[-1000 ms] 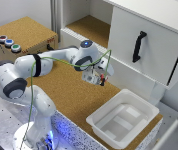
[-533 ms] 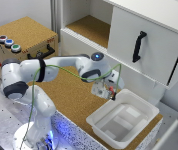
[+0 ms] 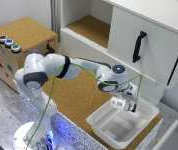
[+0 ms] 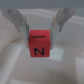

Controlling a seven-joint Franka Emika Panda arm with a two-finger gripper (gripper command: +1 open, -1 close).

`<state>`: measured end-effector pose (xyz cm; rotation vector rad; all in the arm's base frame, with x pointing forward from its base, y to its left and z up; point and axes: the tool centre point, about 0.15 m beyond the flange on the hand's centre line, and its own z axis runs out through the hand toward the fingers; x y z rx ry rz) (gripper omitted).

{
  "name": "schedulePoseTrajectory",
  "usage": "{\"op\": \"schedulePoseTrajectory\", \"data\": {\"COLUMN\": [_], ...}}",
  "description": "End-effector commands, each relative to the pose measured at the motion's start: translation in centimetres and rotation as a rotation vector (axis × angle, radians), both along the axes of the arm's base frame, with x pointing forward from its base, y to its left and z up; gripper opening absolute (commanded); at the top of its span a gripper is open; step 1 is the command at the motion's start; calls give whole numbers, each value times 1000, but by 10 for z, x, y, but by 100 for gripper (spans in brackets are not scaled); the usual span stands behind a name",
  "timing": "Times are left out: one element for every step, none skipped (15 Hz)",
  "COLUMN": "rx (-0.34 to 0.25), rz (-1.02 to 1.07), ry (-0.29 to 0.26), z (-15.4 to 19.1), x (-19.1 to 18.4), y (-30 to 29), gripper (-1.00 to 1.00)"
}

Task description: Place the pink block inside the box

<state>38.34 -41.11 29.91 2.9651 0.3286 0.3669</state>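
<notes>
- In the exterior view there is one robot arm, and its one gripper (image 3: 129,106) hangs over the far part of the one box (image 3: 105,124), the shallow white tub that stands on the cork surface (image 3: 79,97).
- In this view the fingers are small and blurred, so I cannot tell from here how wide they stand, and the pink block is only a faint reddish spot at the fingertips.
- The same view shows one brown cork-topped box (image 3: 26,37) at the exterior view's left, with three coloured buttons (image 3: 8,43) on its top, well apart from the tub.
- One white cabinet (image 3: 139,42) with one black handle (image 3: 138,45) stands behind the arm, and a green cable (image 3: 89,75) runs along the arm.
- In the wrist view there is one pink block (image 4: 39,44), held between the two fingers (image 4: 20,23); they are closed onto its two opposite sides.
- This view alone shows a black letter N on the face of the block, and a dark line on its upper face.
- Under the block only white plastic of the box (image 4: 15,65) is visible, blurred; the block does not touch it.
</notes>
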Motion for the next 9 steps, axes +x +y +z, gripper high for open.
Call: {"op": "schedulePoseTrajectory", "data": {"rx": [139,140,140,143,151,155,156,154,149], "rz": [77,88,88,84,77,74,66,70,77], "ry": [37,47,50,47,42,41,38,35,27], "z": [-44,-50,-54,-55,-54,-53,-51,-47,-43], "x": [10,8,6,5,3,2,0,-3,-8], "y": [-19,-17,-15,-16,-17,-18,-20,-19,-18], "gripper": [-100,-100,-100,-100,-100,-100,-100,100,100]}}
